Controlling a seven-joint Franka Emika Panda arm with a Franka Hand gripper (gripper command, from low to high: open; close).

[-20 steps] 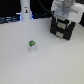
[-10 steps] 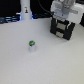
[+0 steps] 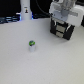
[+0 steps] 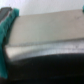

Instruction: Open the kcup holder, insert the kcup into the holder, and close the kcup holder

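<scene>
The kcup (image 3: 32,45), a small white pod with a green top, stands upright on the white table (image 3: 20,65), well apart from the arm. The kcup holder (image 3: 63,30), a black boxy unit, sits at the exterior view's upper right. My gripper (image 3: 62,22) hangs right at the holder's top front, hiding part of it. In the blurred wrist view my gripper (image 4: 44,37) shows teal fingertips (image 4: 6,30) set wide apart, open, on either side of a light grey surface above a dark band (image 4: 45,70). I cannot tell if the fingers touch it.
A tall white bottle-like object (image 3: 25,9) stands at the back, toward the exterior view's left. Dark equipment lines the far edge behind it.
</scene>
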